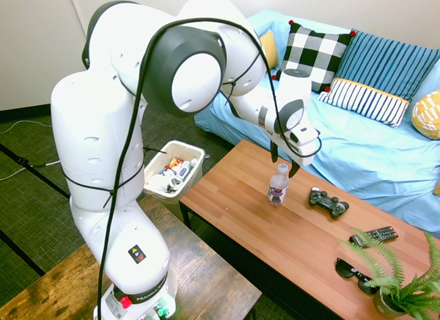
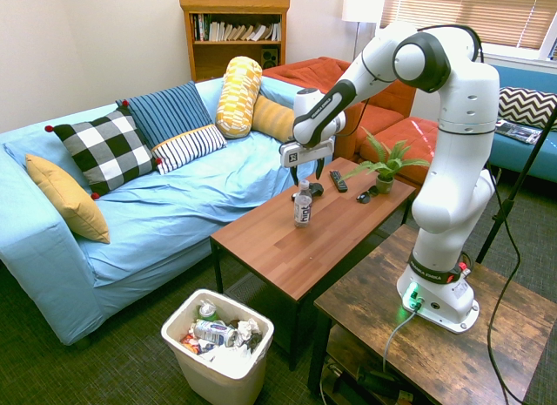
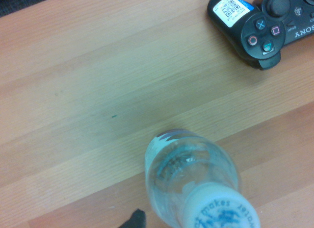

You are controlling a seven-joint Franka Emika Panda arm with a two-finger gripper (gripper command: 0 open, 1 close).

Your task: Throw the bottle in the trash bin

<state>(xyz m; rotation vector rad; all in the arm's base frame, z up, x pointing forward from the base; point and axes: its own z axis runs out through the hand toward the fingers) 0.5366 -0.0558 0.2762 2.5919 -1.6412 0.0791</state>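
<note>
the tool (image 1: pixel 284 167) is held released, pointing down just above the bottle (image 1: pixel 278 185), which stands upright on the desk (image 1: pixel 275 230). the approach step is judged in hand; lowering around the bottle and clenching is called for next. the trash bin (image 1: pixel 157 170) stands on the floor off the desk's end.

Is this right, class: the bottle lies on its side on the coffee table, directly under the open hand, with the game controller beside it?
One detail is wrong: the bottle stands upright, cap up, as the first exterior view shows. The rest holds: it is on the coffee table, under the open hand, with the game controller beside it.
</note>
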